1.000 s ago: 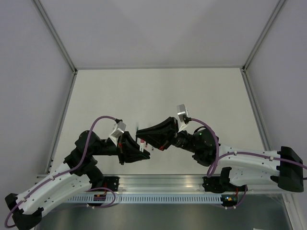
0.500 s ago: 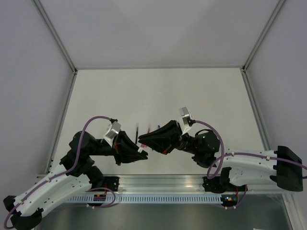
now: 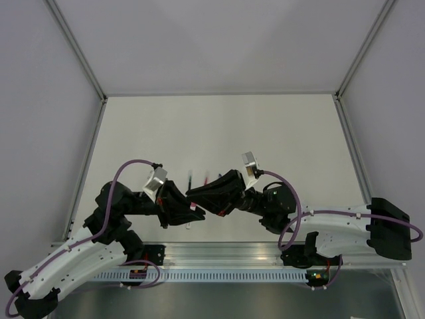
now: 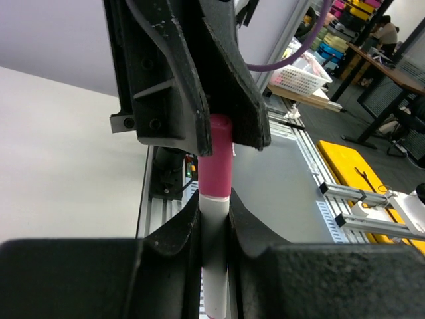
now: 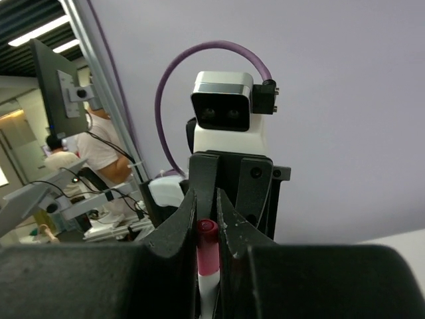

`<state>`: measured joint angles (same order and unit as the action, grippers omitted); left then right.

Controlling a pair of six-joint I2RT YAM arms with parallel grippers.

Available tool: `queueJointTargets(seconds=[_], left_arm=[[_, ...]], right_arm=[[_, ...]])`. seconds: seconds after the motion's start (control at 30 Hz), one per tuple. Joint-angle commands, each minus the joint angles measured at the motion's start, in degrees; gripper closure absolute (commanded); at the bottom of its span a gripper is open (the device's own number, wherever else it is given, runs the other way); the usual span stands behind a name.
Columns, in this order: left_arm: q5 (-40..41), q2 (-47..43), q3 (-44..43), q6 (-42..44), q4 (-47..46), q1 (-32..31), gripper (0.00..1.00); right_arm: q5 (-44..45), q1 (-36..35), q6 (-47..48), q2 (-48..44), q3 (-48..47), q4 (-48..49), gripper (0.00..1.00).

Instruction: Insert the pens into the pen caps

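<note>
White pen (image 4: 216, 266), the one in hand, is held off the pale worktop (image 3: 265, 133) at the lower centre of the top view, where the left arm (image 3: 113, 212) and right arm (image 3: 332, 222) meet tip to tip. The left pincer (image 4: 214, 222) is clenched on the white barrel, which runs up the middle of the left wrist view. The right pincer (image 5: 206, 219) is clenched on the red cap (image 4: 216, 156) at the barrel's far end. The cap's rim meets the barrel in a clean line and looks slightly wider than it, so I judge the insertion step to be under way or nearly done; whether the cap is fully home cannot be told. The next move calls for the right pincer to open, then close again for a new grip, with the pen still held up. Just above the pincers in the top view lie a dark pen (image 3: 190, 179) and a reddish pen (image 3: 208, 178), too small to tell if capped. No brand, label or writing is legible on pen or cap.
</note>
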<state>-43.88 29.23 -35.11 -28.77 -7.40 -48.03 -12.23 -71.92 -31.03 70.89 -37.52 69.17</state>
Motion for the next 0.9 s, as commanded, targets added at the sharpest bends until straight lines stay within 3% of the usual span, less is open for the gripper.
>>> queueJointTargets(seconds=[0.0, 0.2, 0.43, 0.73, 0.87], left_arm=[[15.64, -0.75, -7.78, 0.47, -10.72, 1.27, 0.98], [19.44, -1.2, -7.16, 2.23, -6.66, 1.27, 0.98], [17.95, 0.56, -6.38, 2.67, -7.28, 1.27, 0.98], [17.51, 0.56, -1.01, 2.5, -10.61, 1.27, 0.98], [17.07, 0.74, 0.57, 2.23, -12.2, 1.27, 0.98]], right_arm=[[-5.72, -4.45, 5.79, 0.05, 4.47, -27.66, 1.0], [9.67, -6.65, 9.49, -5.5, 5.35, -35.15, 1.0], [11.16, -7.01, 9.85, -5.23, 4.73, -34.9, 0.62], [16.53, -7.09, 11.95, -9.01, -0.27, -38.74, 0.41], [17.76, -7.01, 14.58, -11.74, -4.22, -43.14, 0.42]])
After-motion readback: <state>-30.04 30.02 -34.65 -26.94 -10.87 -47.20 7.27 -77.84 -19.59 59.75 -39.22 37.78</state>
